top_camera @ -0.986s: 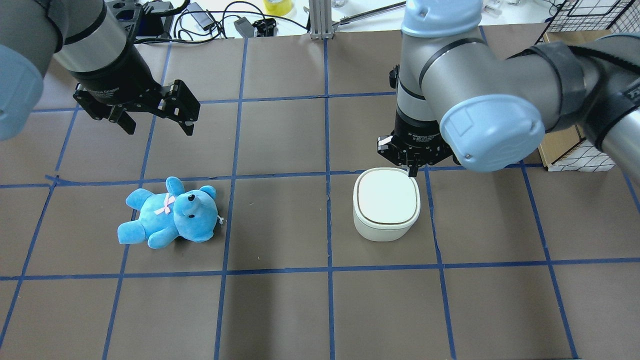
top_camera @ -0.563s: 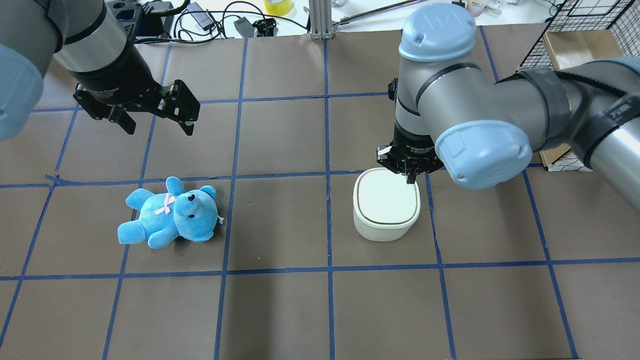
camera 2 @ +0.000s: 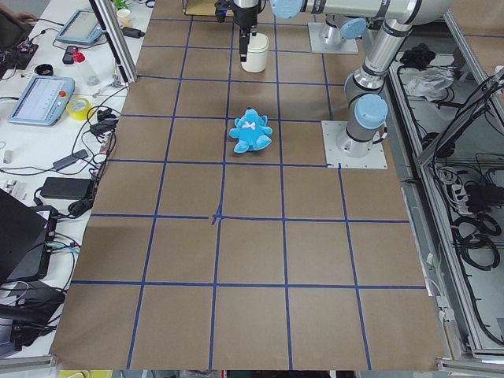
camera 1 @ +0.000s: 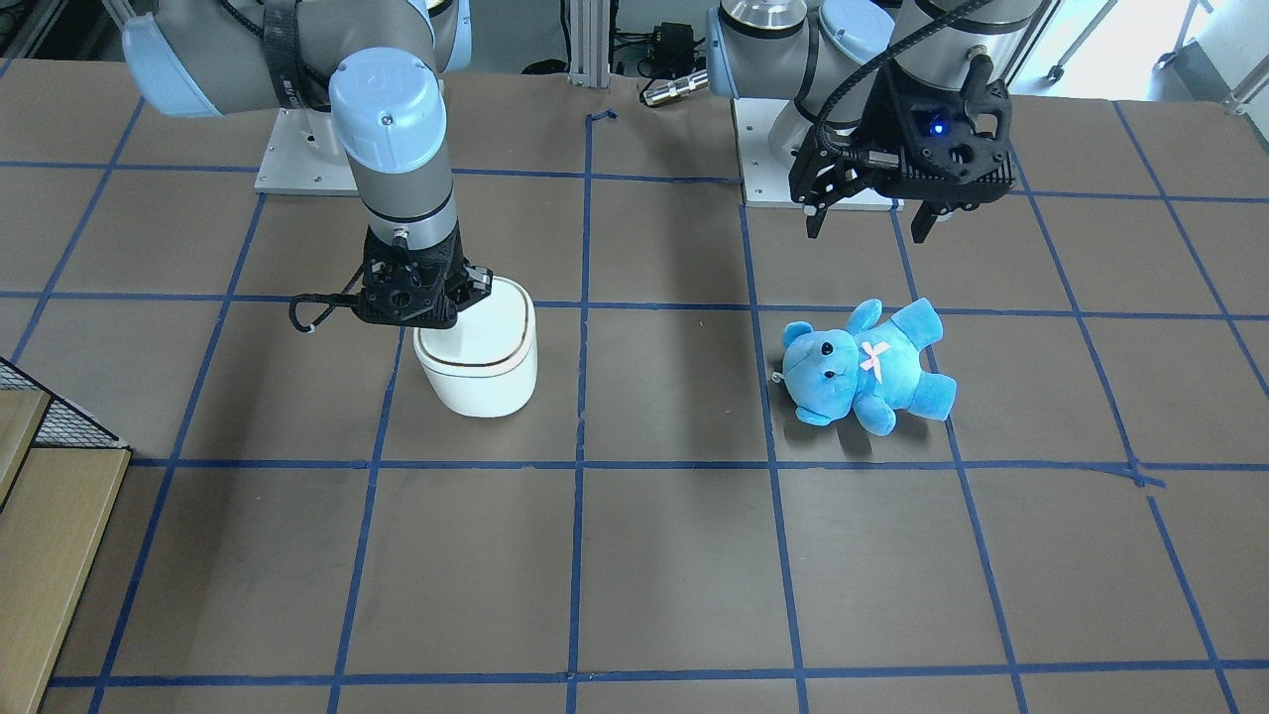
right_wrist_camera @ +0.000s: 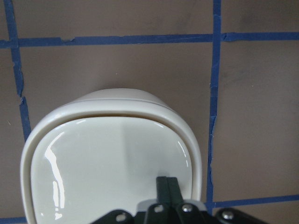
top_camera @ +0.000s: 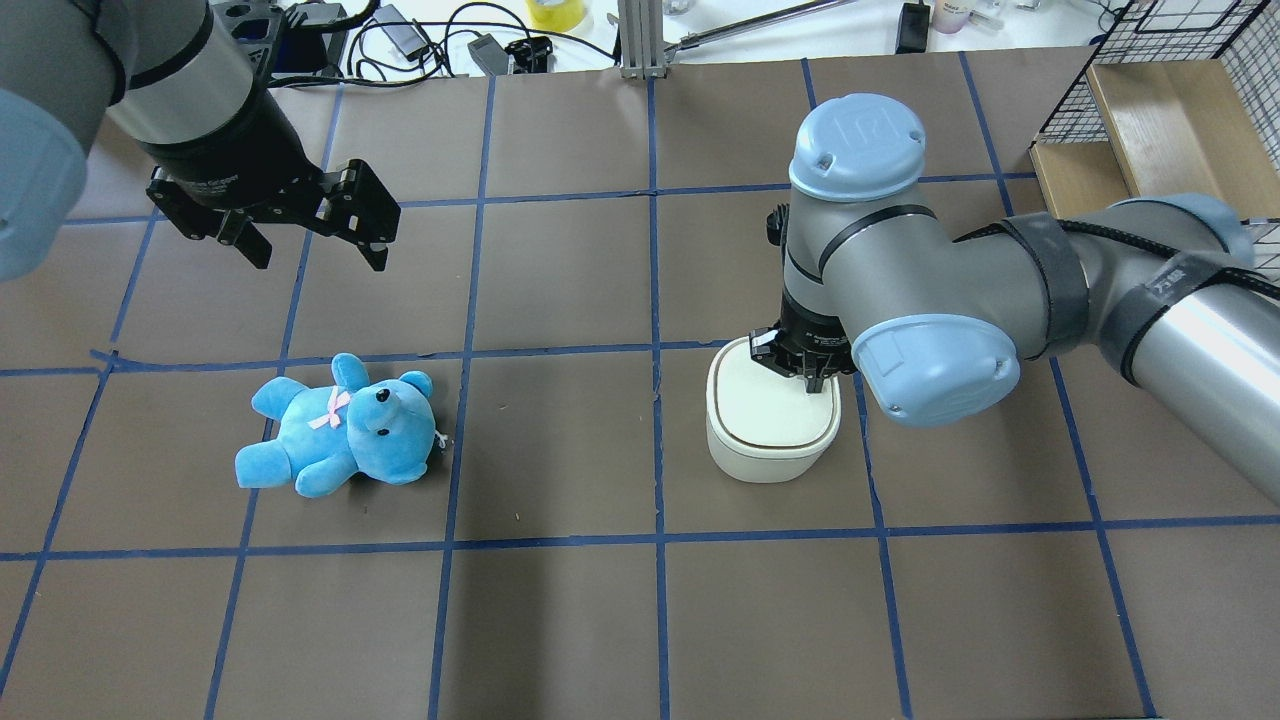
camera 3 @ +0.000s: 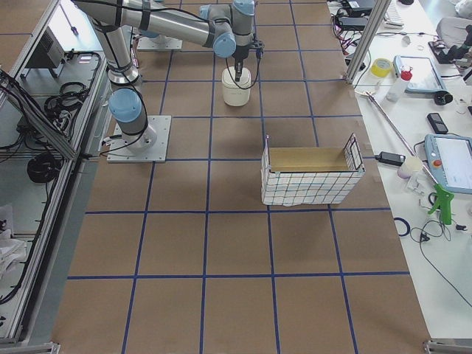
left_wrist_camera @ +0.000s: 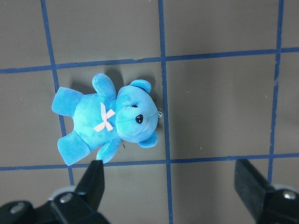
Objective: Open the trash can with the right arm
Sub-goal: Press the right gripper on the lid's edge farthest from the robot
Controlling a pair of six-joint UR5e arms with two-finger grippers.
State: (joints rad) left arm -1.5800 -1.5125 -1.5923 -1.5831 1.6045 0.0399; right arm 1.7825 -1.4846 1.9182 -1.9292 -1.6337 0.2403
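Observation:
The white trash can (top_camera: 765,430) stands right of the table's centre with its lid down; it also shows in the front view (camera 1: 481,372) and the right wrist view (right_wrist_camera: 107,163). My right gripper (top_camera: 818,384) is shut, with its fingers together (right_wrist_camera: 167,186). It points straight down, its tips at the lid's surface near the far right corner. I cannot tell if they press on it. My left gripper (top_camera: 312,243) is open and empty, high above the table at the far left (camera 1: 865,220).
A blue teddy bear (top_camera: 340,425) lies on the table left of centre, below the left gripper (left_wrist_camera: 107,119). A wire-sided wooden box (top_camera: 1150,110) stands at the far right edge. Blue tape lines grid the brown table.
My right arm has come down and towards the near side. Its shut gripper moved from above the can's far edge onto the lid. The left arm and teddy bear have not moved.

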